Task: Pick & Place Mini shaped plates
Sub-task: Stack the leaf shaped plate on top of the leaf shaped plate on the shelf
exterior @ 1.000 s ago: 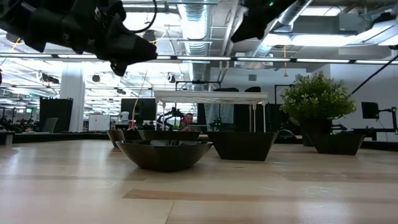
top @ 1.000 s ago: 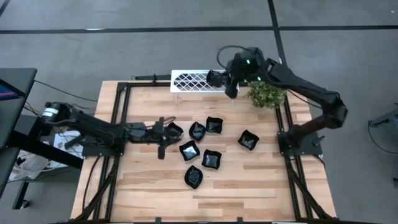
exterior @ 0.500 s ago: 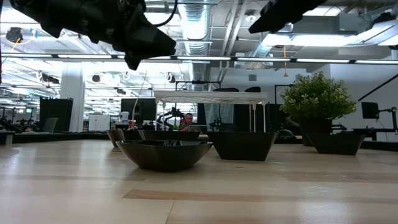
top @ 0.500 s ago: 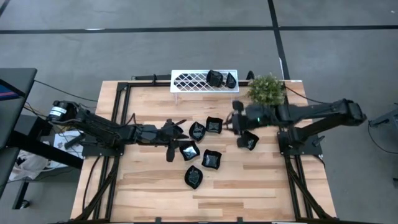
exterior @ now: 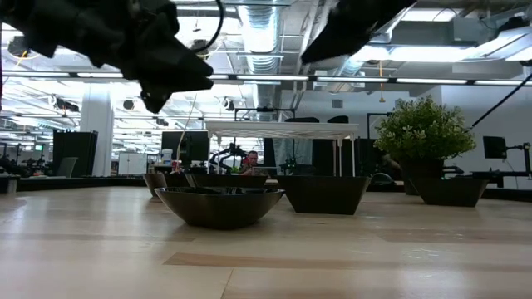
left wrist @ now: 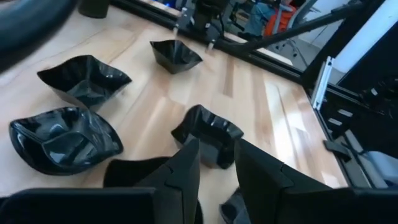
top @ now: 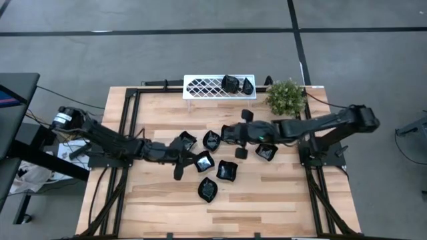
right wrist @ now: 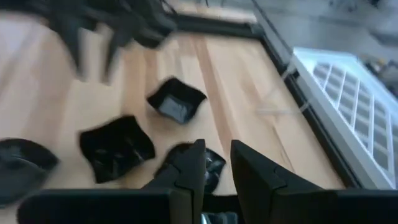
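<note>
- High view: left gripper (top: 195, 159) has slid forward and inward over the last second, from beside the leftmost glossy black mini dish (top: 187, 140) to right at the square black dish (top: 203, 161) in the middle of the cluster.
- Left wrist view: its fingers (left wrist: 184, 174) are parted by a narrow gap with nothing between them. A crumpled-edge black dish (left wrist: 208, 132) sits just ahead of the tips, so I read this as lining up for a grab, no contact yet.
- Seven black dishes are loose on the light wooden table (top: 160, 213), unmoved. Besides those two, one lies near the centre (top: 212, 140), one under the right gripper (top: 230, 133), two toward the front (top: 227, 171) (top: 208, 189), and one off to the right (top: 267, 152).
- Right gripper (top: 231, 136) was at the white lattice rack (top: 207, 87) a second ago. It has since swung back down and reached leftward across the table, and now hangs over the upper dishes.
- Right wrist view: its fingers (right wrist: 189, 167) are slightly apart and empty, with a black dish (right wrist: 184, 160) right below them.
- Two black dishes (top: 230, 83) (top: 247, 85) now sit on the rack's right end, next to the small green potted plant (top: 287, 98). They were hidden under the gripper before.
- Net: delivery done, right arm is free again, both arms are going for a next pick. They are close together, so I see a clash risk.
</note>
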